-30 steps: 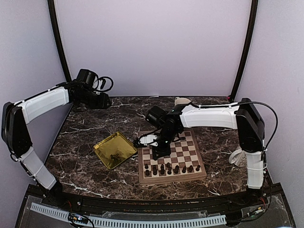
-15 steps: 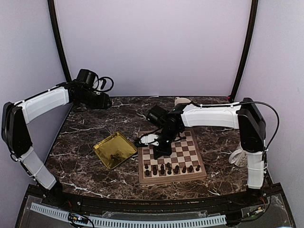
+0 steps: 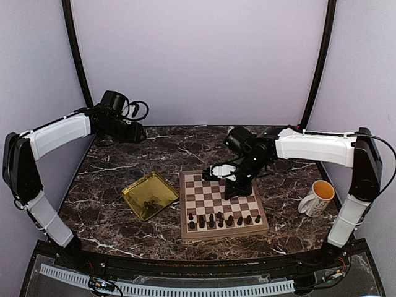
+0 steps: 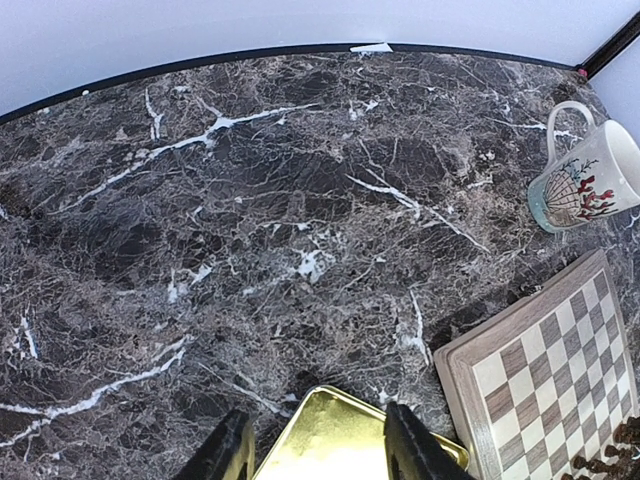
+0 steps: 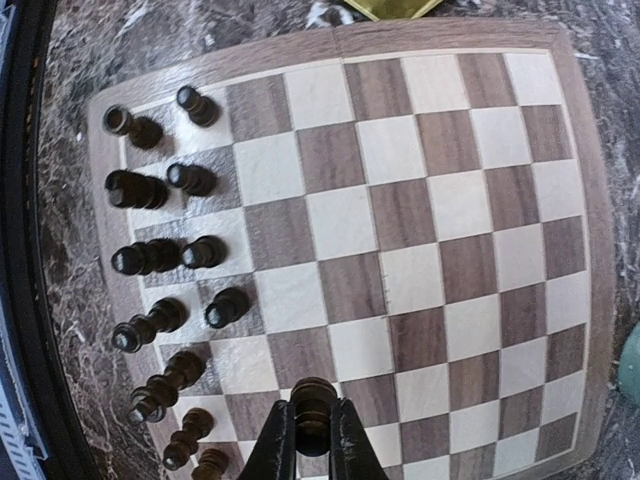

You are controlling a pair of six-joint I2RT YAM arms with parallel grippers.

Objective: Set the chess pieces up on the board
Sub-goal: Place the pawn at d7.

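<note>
Right tool [image 5: 313, 425] is clamped on one chess piece [image 5: 313, 393] over the board [image 3: 210, 195], set near the surface's [image 3: 111, 226] front edge; other pieces [image 3: 219, 219] are ranked along its near rows. Left tool [image 4: 318, 432] is parted, empty.

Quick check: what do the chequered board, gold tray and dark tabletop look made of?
Chequered square board: wood, matte, grain visible on squares and rim. Shiny gold square tray: probably metal, polished, mirror-like sheen. Dark tabletop: marble or marble-look laminate, white veining, slight gloss.

Soft even light, faint shadows; glare on gold tray [image 3: 139, 190]; wrist views edge-distorted.
</note>
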